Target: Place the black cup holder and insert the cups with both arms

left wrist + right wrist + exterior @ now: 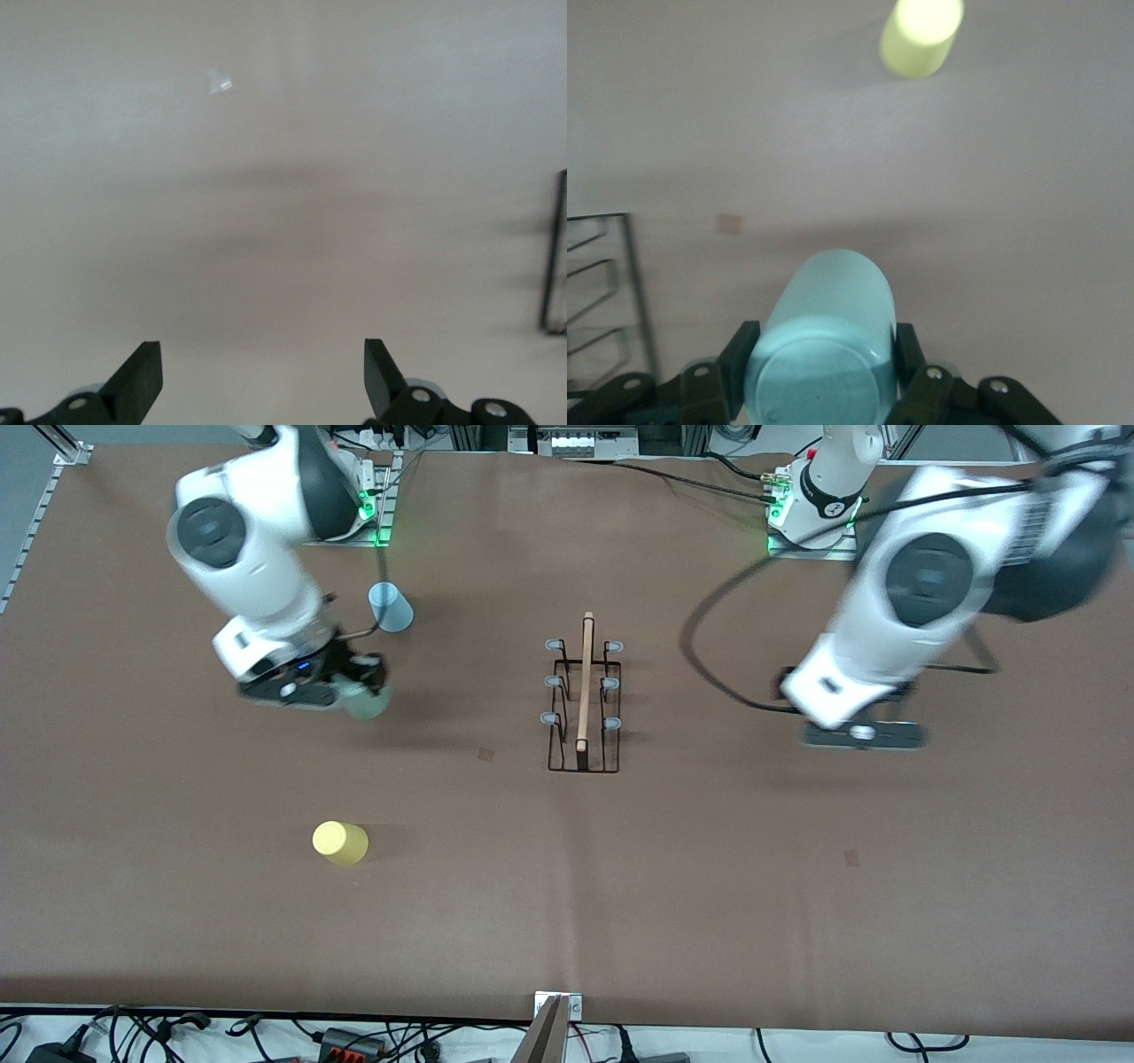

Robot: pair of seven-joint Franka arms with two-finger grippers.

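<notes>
The black cup holder (583, 704) stands at mid-table with its wooden rod on top and nothing on its grey-tipped pegs; its wire edge shows in both wrist views (558, 257) (611, 292). My right gripper (359, 686) (824, 341) is shut on the pale green cup (368, 701) (824, 354), over the table toward the right arm's end. On the table there, the light blue cup (390, 607) is farther from the front camera. The yellow cup (339, 842) (921, 35) is nearer to it. My left gripper (864, 733) (263, 354) is open with nothing in it, over bare table toward the left arm's end.
The brown table (797, 886) ends at a front edge with a metal bracket (558, 1010) and cables below it. A black cable (709, 664) loops from the left arm over the table near the cup holder.
</notes>
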